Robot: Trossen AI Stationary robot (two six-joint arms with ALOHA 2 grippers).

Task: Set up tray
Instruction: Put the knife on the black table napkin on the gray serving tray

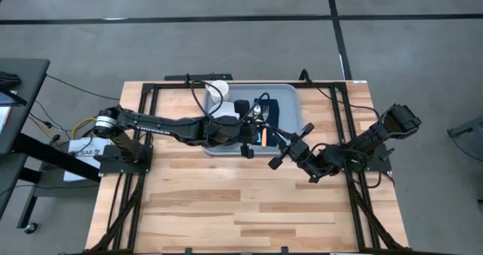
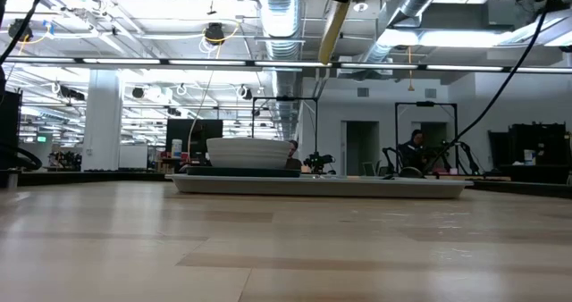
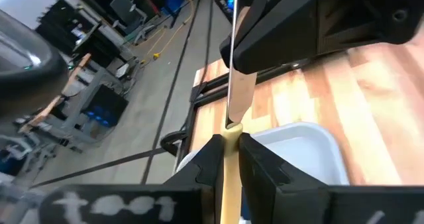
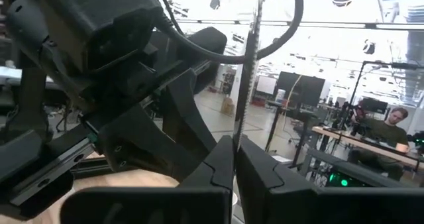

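The light blue-grey tray (image 1: 287, 93) lies at the table's far middle and shows as a low slab (image 2: 375, 187) in the low view. A white bowl (image 1: 217, 88) and dark items rest in it. A knife with a cream handle (image 3: 230, 159) and a serrated steel blade (image 4: 246, 85) is up in the air over the tray's near edge. My left gripper (image 3: 230, 163) is shut on the handle. My right gripper (image 4: 237, 163) is shut on the blade. The two grippers meet at the tray's near edge (image 1: 264, 143). My left gripper pinches the knife's cream handle (image 3: 230, 148) between its two fingers, close to where the blade starts; the knife runs along the fingers and out past their tips, lifted clear of the table. My right gripper pinches the flat steel blade (image 4: 242, 128) between its two fingers, the blade standing out beyond the fingertips, its toothed edge showing.
Bare wooden table (image 1: 249, 202) stretches from the tray to the near edge. Black frame rails (image 1: 355, 172) run along both sides of the table. Beyond the table, a person (image 4: 391, 128) sits at a far desk.
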